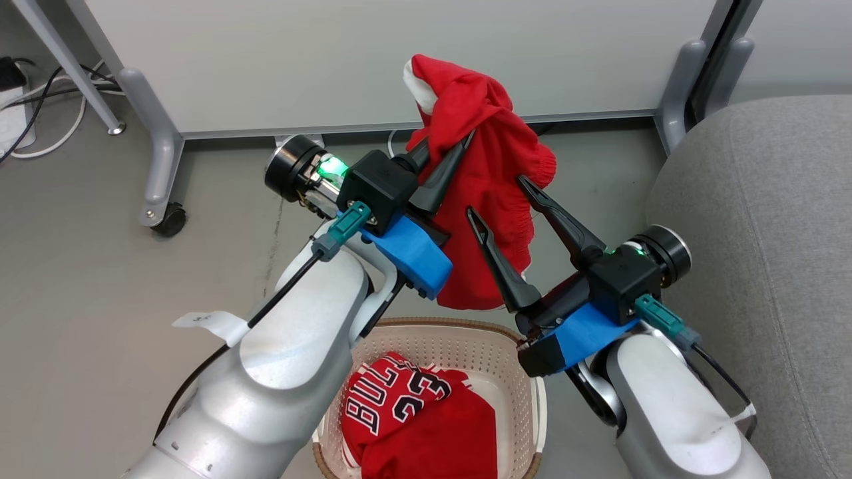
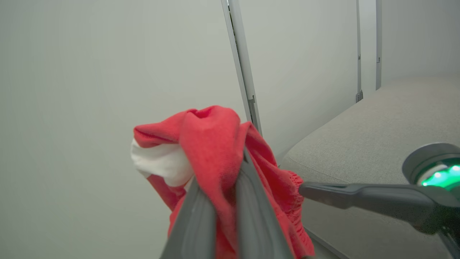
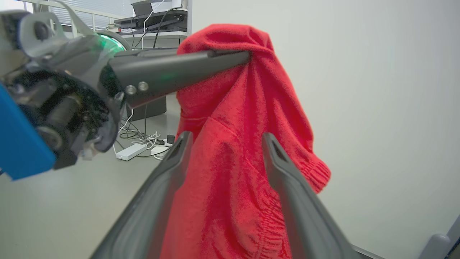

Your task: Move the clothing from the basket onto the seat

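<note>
My left gripper (image 1: 436,156) is shut on the red shorts (image 1: 489,199), which hang bunched with a white patch at the top, above the basket (image 1: 466,327). In the left wrist view both fingers (image 2: 251,208) pinch the shorts (image 2: 212,140). My right gripper (image 1: 499,198) is open, its spread fingers on either side of the hanging cloth; I cannot tell whether they touch it. The right wrist view has the shorts (image 3: 248,118) between its fingers (image 3: 284,172). The red "BULLS 23" jersey (image 1: 399,399) lies in the basket. The grey seat (image 1: 765,233) is at the right.
A white partition panel (image 1: 399,60) on grey feet with a caster (image 1: 170,219) stands behind the shorts. Cables and a power strip (image 3: 131,151) lie on the floor at the left. Grey floor surrounds the basket.
</note>
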You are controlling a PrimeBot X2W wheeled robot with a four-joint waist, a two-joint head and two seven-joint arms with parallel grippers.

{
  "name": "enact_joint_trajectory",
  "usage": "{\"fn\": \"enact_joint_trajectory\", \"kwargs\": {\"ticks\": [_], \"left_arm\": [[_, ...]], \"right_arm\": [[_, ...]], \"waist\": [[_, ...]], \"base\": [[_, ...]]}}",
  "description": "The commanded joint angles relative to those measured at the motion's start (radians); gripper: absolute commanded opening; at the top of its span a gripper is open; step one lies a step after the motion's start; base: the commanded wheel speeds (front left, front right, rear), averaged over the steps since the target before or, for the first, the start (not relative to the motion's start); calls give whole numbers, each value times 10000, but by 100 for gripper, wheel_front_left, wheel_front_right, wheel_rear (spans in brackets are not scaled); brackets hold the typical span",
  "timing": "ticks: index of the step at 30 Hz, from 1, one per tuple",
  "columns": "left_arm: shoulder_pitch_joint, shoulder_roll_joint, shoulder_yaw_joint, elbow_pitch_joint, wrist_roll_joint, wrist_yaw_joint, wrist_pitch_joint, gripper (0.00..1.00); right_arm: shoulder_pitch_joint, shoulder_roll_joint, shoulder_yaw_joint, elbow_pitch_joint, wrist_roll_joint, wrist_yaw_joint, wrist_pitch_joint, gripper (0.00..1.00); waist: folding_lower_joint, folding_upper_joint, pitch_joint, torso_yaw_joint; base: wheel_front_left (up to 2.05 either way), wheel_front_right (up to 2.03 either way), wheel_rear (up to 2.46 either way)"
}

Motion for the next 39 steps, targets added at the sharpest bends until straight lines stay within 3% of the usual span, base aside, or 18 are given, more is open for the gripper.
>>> {"fn": "enact_joint_trajectory", "kwargs": {"ticks": [1,15,16,17,18,39], "left_arm": [[-161,-44,-64,-64,-4,37,-25,0],[-608,-269,-841,-332,-280,159,-114,0],[-643,-270,-896,-348,-319,175,-132,0],[-664,-273,-959,-362,-348,193,-149,0],[-677,-277,-1010,-364,-396,194,-165,0],[-867,-285,-1376,-170,-829,493,-322,0]], "right_arm": [[-246,38,24,129,-71,5,-37,100],[-1686,140,208,2285,426,5,-35,100],[-1730,141,169,2389,470,5,-37,65],[-1785,141,136,2474,510,5,-37,9],[-1838,145,136,2545,552,5,-37,0],[-1934,146,367,2450,741,5,-37,0]], "waist": [[-1,0,94,101],[-1,0,536,605],[-1,0,538,631],[-1,0,533,655],[-1,0,522,677],[-1,0,437,669]], "base": [[0,0,0],[0,0,0],[0,0,0],[0,0,0],[0,0,0],[0,0,0]]}}
